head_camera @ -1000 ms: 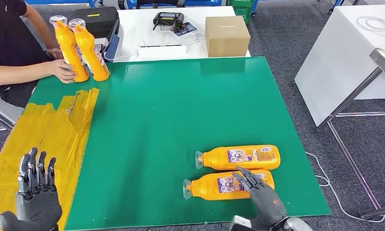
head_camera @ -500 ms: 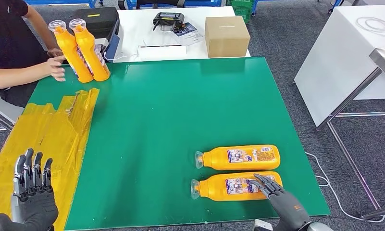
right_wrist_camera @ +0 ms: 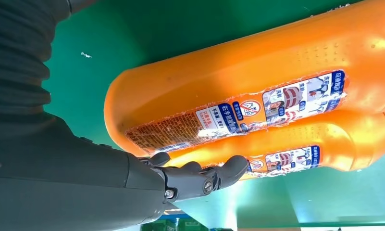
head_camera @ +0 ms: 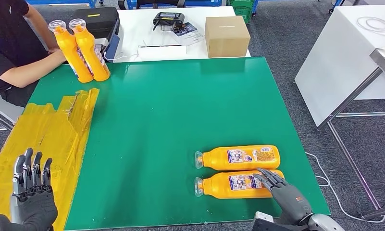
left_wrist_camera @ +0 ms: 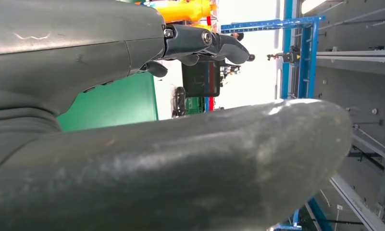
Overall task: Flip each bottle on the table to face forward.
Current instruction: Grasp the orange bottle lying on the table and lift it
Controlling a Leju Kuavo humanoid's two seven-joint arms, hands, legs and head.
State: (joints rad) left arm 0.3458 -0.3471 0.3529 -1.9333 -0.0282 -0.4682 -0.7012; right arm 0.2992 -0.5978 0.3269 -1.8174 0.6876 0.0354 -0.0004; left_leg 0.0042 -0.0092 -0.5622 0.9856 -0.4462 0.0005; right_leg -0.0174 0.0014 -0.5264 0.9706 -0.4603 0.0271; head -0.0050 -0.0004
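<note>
Head view first: two orange detergent bottles lie side by side near the right front corner of the green table (head_camera: pixel 180 120), clear caps pointing left, labels up. The nearer lying bottle (head_camera: pixel 236 185) touches the farther lying bottle (head_camera: pixel 238 157). The right hand (head_camera: pixel 281 192) rests its outstretched fingers on the base end of the nearer one, grasping nothing. The left hand (head_camera: pixel 31 192) hovers over the yellow taped sheet (head_camera: pixel 60 130) at the near left, fingers straight and apart, empty. Two standing bottles (head_camera: pixel 80 48) sit at the far left corner beside a person's forearm (head_camera: pixel 29 72).

Left wrist view: the left hand's fingers (left_wrist_camera: pixel 204 43) extend freely, holding nothing.

Right wrist view: the right hand's fingers (right_wrist_camera: pixel 200 175) lie flat against the nearer bottle's side by its label, uncurled.

These look like smooth, rigid plastic bottles, probably slippery and fairly heavy if full. The broad, flattish body should roll reluctantly, so the mid-body, clear of the narrow neck, seems the best hold.
</note>
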